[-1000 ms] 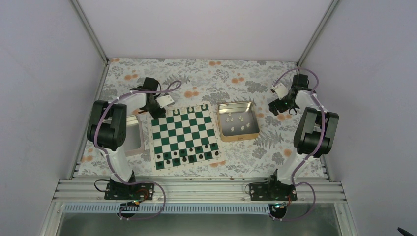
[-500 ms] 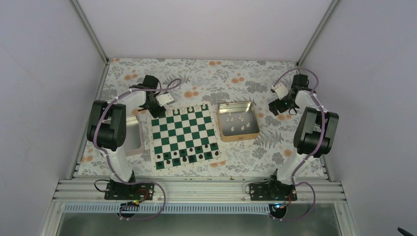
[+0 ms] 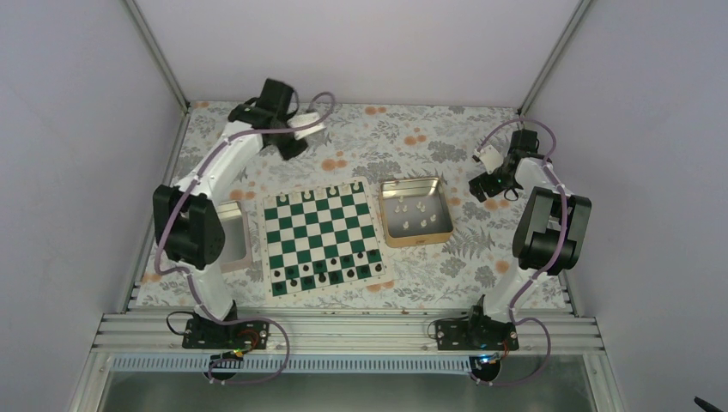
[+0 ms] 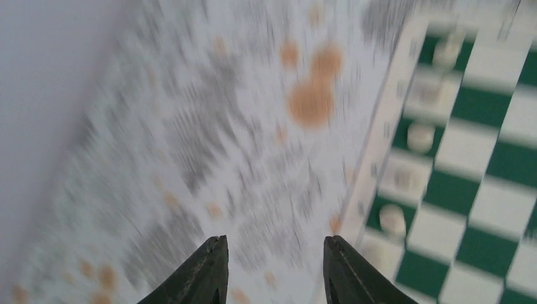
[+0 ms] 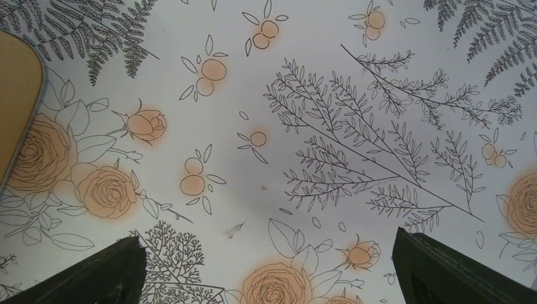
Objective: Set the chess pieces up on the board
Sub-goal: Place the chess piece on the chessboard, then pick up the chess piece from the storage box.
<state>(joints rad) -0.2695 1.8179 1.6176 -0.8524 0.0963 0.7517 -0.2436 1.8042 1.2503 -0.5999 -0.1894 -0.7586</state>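
The green-and-white board (image 3: 322, 236) lies mid-table. A few cream chess pieces (image 3: 333, 190) stand on its far row, and dark pieces fill the near rows. More cream chess pieces (image 3: 416, 209) lie in the tan tin (image 3: 415, 237). My left gripper (image 3: 288, 148) hangs high over the floral cloth behind the board's far left corner. In the blurred left wrist view the left gripper (image 4: 273, 240) is open with nothing between its fingers, and the board (image 4: 500, 164) with cream pieces (image 4: 419, 136) shows at right. My right gripper (image 5: 268, 240) is open wide over bare cloth.
A grey tray (image 3: 238, 249) sits left of the board, partly behind the left arm. The right gripper (image 3: 488, 184) rests right of the tin, whose corner (image 5: 16, 95) shows in the right wrist view. Enclosure walls close in the far edge and both sides.
The left arm has lifted and swung from the board's far left corner toward the back of the table, its jaws widening. The right arm has not moved.
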